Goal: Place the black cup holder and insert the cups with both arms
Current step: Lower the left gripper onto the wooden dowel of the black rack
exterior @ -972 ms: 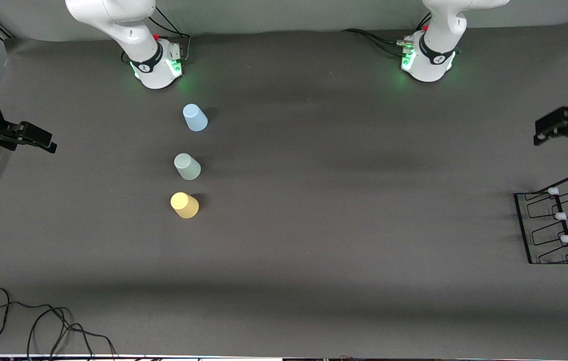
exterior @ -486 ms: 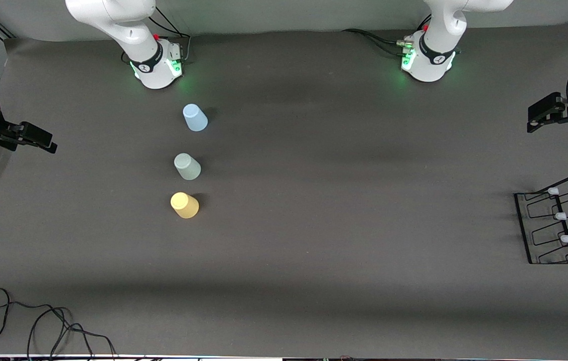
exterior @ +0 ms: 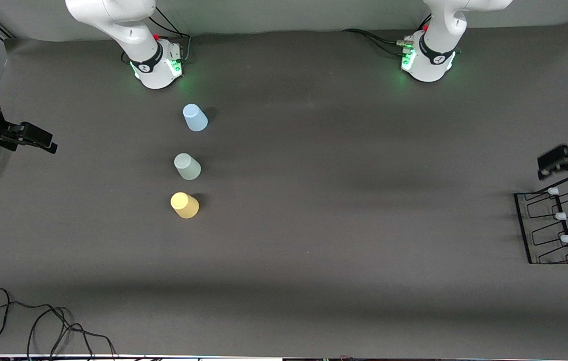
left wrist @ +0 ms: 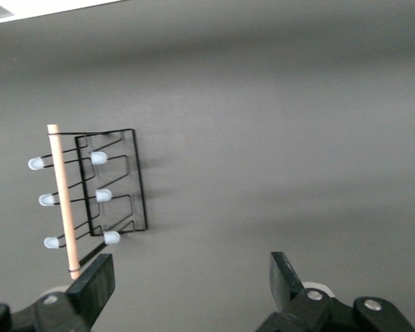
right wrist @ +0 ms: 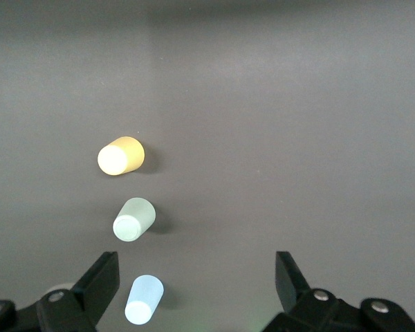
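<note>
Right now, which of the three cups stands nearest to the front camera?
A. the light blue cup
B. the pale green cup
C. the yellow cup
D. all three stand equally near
C: in the front view the yellow cup lies lowest in the row, below the pale green cup, and the light blue cup is highest, closest to the right arm's base.

Cups (exterior: 187, 165) in a row, cup holder (exterior: 560, 225) well apart
</note>
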Tool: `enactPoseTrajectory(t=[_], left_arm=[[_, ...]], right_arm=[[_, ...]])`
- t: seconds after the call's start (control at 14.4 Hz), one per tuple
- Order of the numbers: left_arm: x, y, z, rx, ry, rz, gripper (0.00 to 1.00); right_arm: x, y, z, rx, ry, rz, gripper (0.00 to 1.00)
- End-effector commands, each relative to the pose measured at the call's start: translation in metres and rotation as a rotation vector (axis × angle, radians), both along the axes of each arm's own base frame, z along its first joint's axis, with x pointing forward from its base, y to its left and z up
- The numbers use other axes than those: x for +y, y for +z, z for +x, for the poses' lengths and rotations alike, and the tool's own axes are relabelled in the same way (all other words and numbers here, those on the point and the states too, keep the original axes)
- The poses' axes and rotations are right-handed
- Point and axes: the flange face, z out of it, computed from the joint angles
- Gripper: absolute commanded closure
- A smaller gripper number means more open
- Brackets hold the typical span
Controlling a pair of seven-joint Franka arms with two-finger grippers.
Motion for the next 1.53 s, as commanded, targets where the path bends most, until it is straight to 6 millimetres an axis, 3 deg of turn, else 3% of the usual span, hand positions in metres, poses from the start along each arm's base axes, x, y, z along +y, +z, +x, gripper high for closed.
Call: enactPoseTrajectory(t=[0.0,0.07,0.21,0.42,0.56,0.76,1.04,1.18,1.39,1.46], left_arm=[[0.033,-0.025,0.013,-0.023,0.046,-0.035,0.0],[0.05,-0.038,0.017,-0.027,0.048,-0.034,0.0],[0.062,-0.066,0.028,-0.013,0.034,-0.025,0.06],[0.085,-0.108,0.044,0.006,-0.034,-0.008,0.0],[0.131,-0.132,0.048,-0.024,-0.038,-0.019,0.05],[0.166,-0.175,0.054,-0.026,0.02,-0.036,0.06],[0.222,-0.206,0.041,-0.012,0.111,-0.055,0.12],[0.226,-0.229,0.041,0.021,0.117,-0.056,0.14],[0.238,-0.249,0.028,0.063,0.11,-0.06,0.28],[0.243,-0.249,0.026,0.066,0.086,-0.06,0.39]], right_arm=[[-0.001,0.002,0.0,-0.007,0.018,-0.01,0.0],[-0.001,0.002,0.0,-0.007,0.019,-0.01,0.0],[-0.002,0.002,0.0,-0.007,0.016,-0.01,0.0],[-0.004,0.002,0.0,-0.007,0.015,-0.01,0.0],[-0.004,0.002,0.0,-0.007,0.01,-0.01,0.0],[-0.004,0.002,0.0,-0.007,0.01,-0.01,0.0],[-0.004,0.002,0.0,-0.007,0.01,-0.01,0.0],[-0.004,0.002,0.0,-0.007,0.013,-0.01,0.0],[-0.006,0.002,0.0,-0.007,0.013,-0.01,0.0],[-0.007,0.002,0.0,-0.007,0.013,-0.01,0.0]])
